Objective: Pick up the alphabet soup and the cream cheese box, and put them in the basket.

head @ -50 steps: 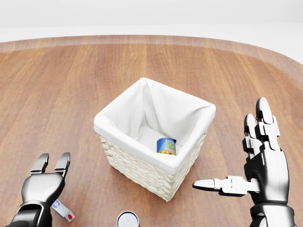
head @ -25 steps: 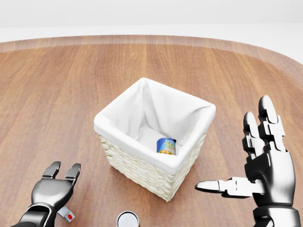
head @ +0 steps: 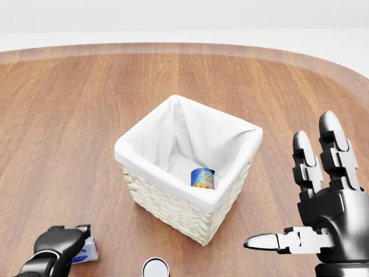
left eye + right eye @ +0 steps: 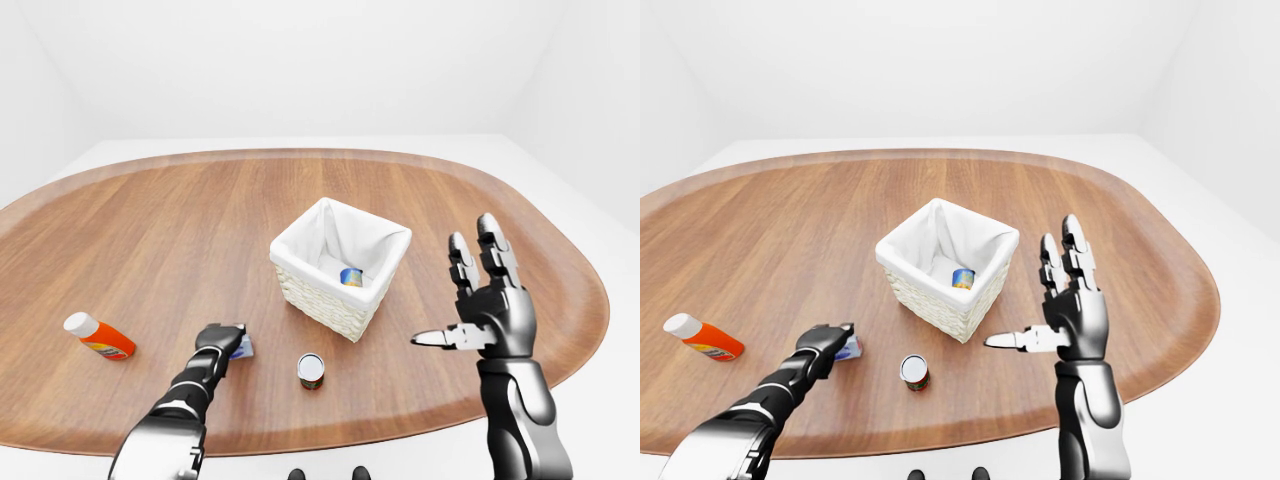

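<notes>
One alphabet soup (image 3: 202, 178) on its side in basket (image 3: 173, 203).

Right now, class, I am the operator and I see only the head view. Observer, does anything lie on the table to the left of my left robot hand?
Observer: Yes. An orange bottle with a white cap lies on its side near the left end of the table.
Operator: My view cuts off a round thing at its bottom edge. What is it?
Observer: A small can, standing upright on the table, apart from the basket.
</notes>
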`<state>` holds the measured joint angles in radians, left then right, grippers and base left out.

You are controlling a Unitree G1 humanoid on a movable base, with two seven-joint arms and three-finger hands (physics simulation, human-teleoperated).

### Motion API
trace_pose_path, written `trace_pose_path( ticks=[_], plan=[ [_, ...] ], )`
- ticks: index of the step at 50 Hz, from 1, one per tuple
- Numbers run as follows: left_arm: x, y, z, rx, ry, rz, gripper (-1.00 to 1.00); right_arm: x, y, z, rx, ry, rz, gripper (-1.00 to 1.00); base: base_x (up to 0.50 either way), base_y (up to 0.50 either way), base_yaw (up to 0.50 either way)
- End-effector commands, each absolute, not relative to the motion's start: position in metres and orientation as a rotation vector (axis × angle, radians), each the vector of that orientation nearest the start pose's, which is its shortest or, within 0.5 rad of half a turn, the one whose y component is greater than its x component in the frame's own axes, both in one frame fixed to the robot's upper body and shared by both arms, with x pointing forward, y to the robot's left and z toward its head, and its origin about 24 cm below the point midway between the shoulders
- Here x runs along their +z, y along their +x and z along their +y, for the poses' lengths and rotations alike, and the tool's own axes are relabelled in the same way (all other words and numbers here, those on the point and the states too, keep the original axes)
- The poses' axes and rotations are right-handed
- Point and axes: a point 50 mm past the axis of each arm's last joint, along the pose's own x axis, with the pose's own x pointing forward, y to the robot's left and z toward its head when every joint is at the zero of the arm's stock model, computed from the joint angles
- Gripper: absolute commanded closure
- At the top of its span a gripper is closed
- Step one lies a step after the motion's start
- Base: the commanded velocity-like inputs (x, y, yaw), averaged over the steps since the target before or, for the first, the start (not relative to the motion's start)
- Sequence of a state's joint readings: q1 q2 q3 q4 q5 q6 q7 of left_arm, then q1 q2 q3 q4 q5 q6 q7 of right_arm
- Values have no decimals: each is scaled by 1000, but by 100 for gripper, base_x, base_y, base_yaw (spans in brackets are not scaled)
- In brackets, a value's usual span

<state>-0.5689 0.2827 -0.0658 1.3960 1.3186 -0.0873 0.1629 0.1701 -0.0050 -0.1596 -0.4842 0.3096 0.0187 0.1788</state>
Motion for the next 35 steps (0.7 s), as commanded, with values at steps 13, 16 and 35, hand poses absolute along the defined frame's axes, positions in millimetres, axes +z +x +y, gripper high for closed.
trace_pose_path(
  ticks=[13, 16, 35],
  plan=[
    [-49, 295, 241, -251, 1560, 483, 100, 117, 203, -179, 90, 203, -355, -100, 0, 0, 0],
    [-39, 302, 248, -176, 1541, 455, 100, 116, 203, -178, 92, 194, -355, -100, 0, 0, 0],
    [4, 322, 265, 13, 1493, 299, 100, 118, 202, -176, 91, 170, -358, -100, 0, 0, 0]
  ],
)
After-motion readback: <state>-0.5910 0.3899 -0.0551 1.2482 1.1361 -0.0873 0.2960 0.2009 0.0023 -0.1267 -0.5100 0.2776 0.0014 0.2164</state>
